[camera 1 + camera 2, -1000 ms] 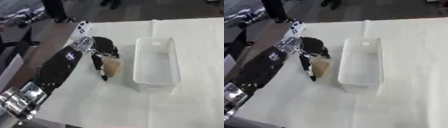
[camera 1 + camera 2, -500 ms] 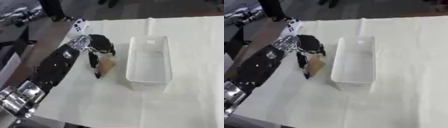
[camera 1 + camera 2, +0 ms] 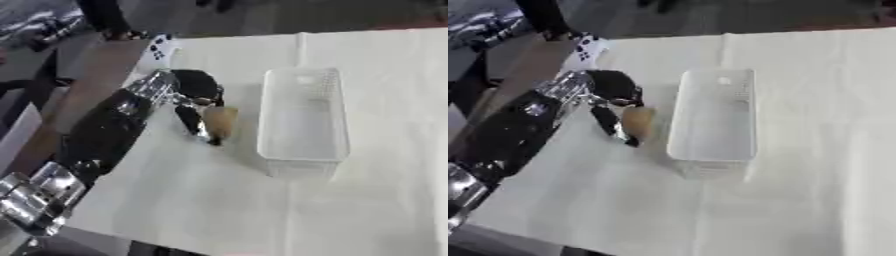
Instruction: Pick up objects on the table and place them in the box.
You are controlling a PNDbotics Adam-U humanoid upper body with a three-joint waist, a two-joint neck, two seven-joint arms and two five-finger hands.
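- I see a small tan, rounded object [image 3: 220, 120] held up against the fingers of my left hand [image 3: 199, 97], just left of the white box [image 3: 304, 120]. I cannot make out what the object is beyond its colour and blunt, slightly upright shape.
- My left hand's fingers [image 3: 194, 125] curl down along the object's left side and pinch it; I judge it clamped on the object, though I cannot tell whether the object is off the cloth or resting on it.
- The relation that matters: the box lies directly to the right of the held object, with only a narrow strip of cloth between the object and the box's near wall. I judge the next move as a short carry rightward and over that wall.
- The box is a long, white plastic rectangle, its long axis running away from me. I see a handle opening in its far wall; it looks empty.
- My left arm [image 3: 105, 135], black with silver joints, comes in from the lower left. My right hand shows in neither view, so the left is the only hand near.
- Everything sits on a white tablecloth [image 3: 367, 210]. A white item with dark spots [image 3: 159, 46] lies near the far left table corner.
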